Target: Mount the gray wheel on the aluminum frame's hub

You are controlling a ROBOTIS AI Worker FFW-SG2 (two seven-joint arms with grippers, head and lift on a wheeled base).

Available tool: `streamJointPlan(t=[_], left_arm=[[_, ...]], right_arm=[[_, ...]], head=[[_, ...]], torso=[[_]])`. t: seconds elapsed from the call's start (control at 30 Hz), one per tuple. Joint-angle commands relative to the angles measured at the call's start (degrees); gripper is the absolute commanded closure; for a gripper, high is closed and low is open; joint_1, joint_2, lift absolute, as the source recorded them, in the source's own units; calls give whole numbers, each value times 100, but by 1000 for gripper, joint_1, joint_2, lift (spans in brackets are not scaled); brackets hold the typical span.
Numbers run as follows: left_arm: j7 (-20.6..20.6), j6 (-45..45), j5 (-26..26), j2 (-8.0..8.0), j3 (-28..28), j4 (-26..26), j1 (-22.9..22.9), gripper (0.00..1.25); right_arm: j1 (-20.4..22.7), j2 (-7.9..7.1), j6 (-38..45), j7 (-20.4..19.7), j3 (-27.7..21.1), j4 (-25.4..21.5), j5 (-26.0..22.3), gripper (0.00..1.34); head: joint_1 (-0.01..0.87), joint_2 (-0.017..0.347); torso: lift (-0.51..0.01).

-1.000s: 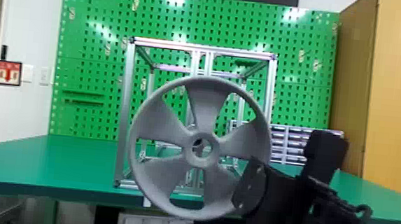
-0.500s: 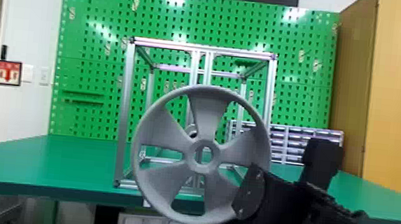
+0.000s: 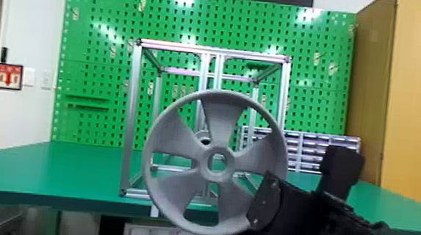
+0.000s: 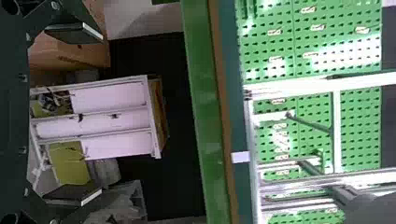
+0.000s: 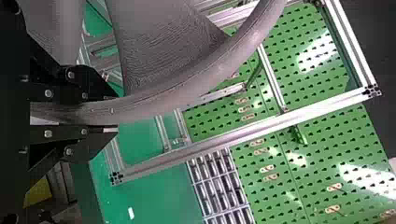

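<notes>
Right end effector (image 3: 262, 203) grips spoked wheel (image 3: 222, 118), seemingly plastic; left end effector (image 4: 95, 115) wide.

Upright gray wheel (image 3: 221, 117), before boxy aluminum frame (image 3: 131, 118), hub (image 3: 203, 134) between spokes

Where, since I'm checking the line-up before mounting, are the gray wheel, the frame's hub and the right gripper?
Gray wheel (image 3: 222, 116): head view, on its upper spoke.
Hub (image 3: 202, 133): head view, on its ring's upper part.
Right gripper (image 5: 115, 114): right wrist view, midway between its fingertips.
</notes>
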Motion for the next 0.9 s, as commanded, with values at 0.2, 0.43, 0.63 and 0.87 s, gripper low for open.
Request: streamJointPlan(t=[0.2, 0.43, 0.63, 0.87], left_arm=[[585, 831, 689, 147, -500, -874, -453, 148], [1051, 1253, 1419, 209, -632, -1402, -725, 163], [1315, 1526, 2069, 253, -711, -1674, -918, 163], [1394, 1535, 2957, 261, -772, -1683, -1164, 167]], right_arm=[[1, 5, -45, 0, 14, 9, 84, 1128], [1, 5, -81, 0, 40, 17, 146, 1128], [1, 5, -107, 0, 49, 35, 181, 1128], [1, 5, -142, 0, 93, 79, 207, 1128]], head=[[-5, 6], [-5, 6], [-5, 6], [-5, 6]], torso=[[-499], [-499], [-499], [-499]])
